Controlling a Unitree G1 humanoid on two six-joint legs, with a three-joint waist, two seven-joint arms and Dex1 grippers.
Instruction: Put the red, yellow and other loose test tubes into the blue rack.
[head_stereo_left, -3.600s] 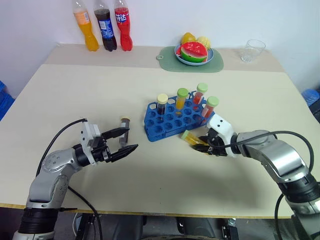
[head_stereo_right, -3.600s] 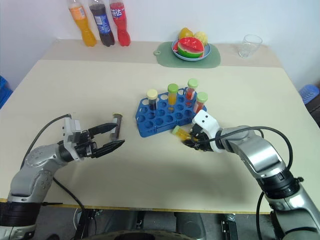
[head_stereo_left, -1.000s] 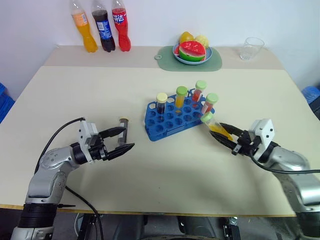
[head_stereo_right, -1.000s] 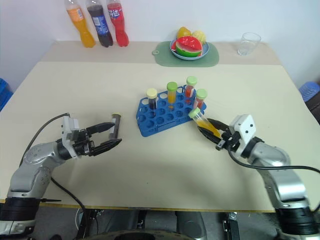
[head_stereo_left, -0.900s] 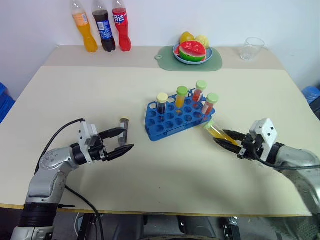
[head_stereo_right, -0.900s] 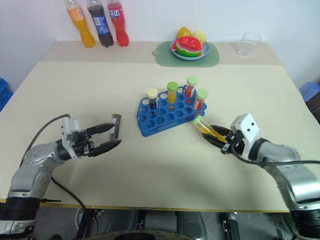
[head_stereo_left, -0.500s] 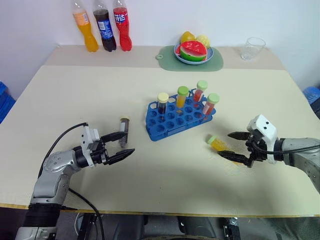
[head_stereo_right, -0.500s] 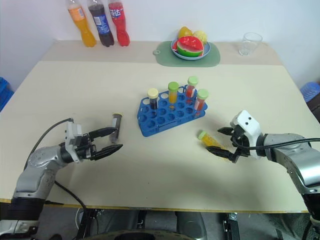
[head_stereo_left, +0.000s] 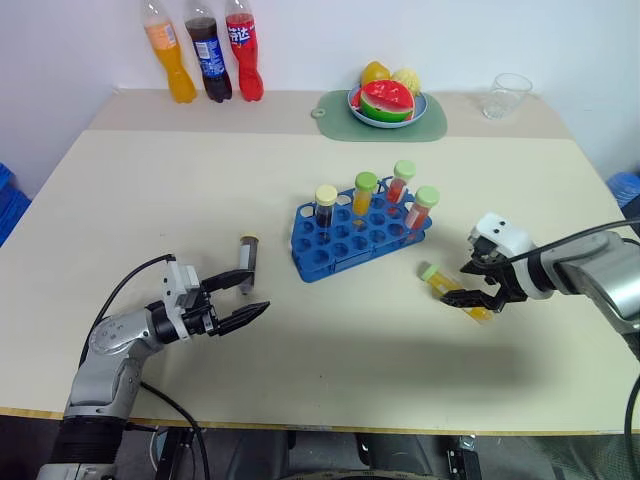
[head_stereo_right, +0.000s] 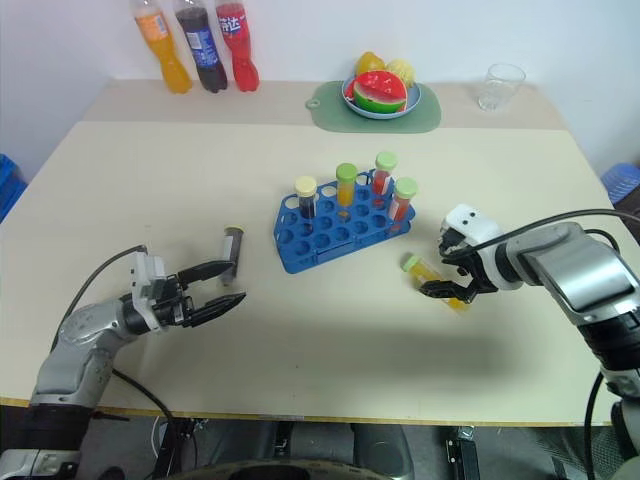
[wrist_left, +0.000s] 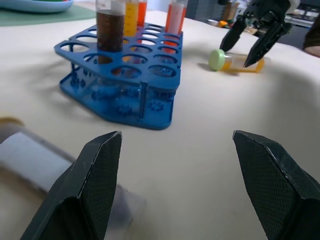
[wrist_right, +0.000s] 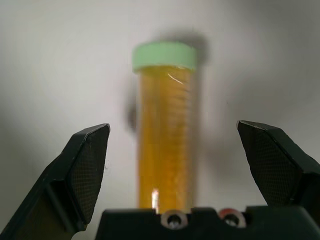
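The blue rack (head_stereo_left: 356, 238) stands mid-table holding a dark tube (head_stereo_left: 325, 207), a yellow one (head_stereo_left: 364, 195) and two red ones (head_stereo_left: 401, 183). A loose yellow test tube (head_stereo_left: 449, 288) with a green cap lies flat on the table right of the rack. My right gripper (head_stereo_left: 468, 285) points down over it, open, one finger on each side (wrist_right: 165, 145). A grey-brown tube (head_stereo_left: 246, 262) lies left of the rack. My left gripper (head_stereo_left: 255, 293) hovers open just in front of it, holding nothing.
Three soda bottles (head_stereo_left: 205, 50) stand at the back left. A green mat with a fruit plate (head_stereo_left: 385, 108) and a clear glass (head_stereo_left: 509, 96) sit along the back edge. Bare tabletop lies in front of the rack.
My right gripper carried the yellow tube away from the rack, opened and let it go; the tube now lies on the table. The right hand has tipped downward over it. My left gripper stayed open.
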